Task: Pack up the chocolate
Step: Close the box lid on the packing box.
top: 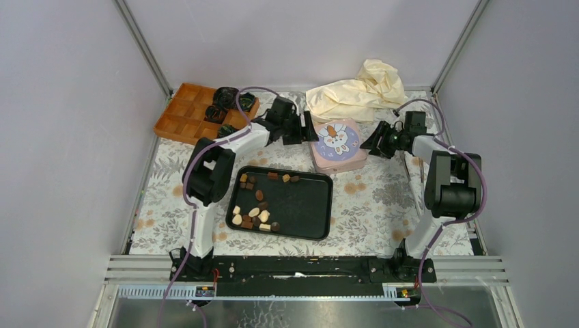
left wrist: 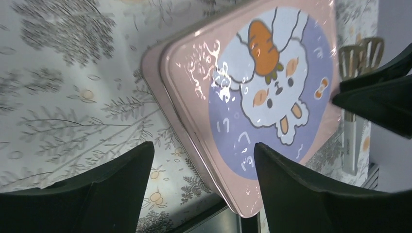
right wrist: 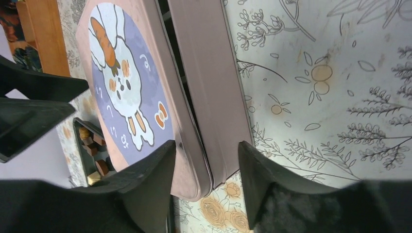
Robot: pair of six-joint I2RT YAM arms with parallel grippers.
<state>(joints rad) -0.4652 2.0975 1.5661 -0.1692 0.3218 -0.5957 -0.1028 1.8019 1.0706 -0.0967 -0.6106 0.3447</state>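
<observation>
Floral cloth (top: 382,198); left gripper (left wrist: 201,148) open beside pink tin (left wrist: 252,121); right-wrist view alone shows lid (right wrist: 126,87) ajar, right gripper (right wrist: 205,145) hold unclear.

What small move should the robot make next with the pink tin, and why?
Probably close the right end effector on the lid and lift it clear. The lid lies askew over the base, covering it, while the chocolates sit on the black tray. The left end effector is open at the opposite edge.
</observation>
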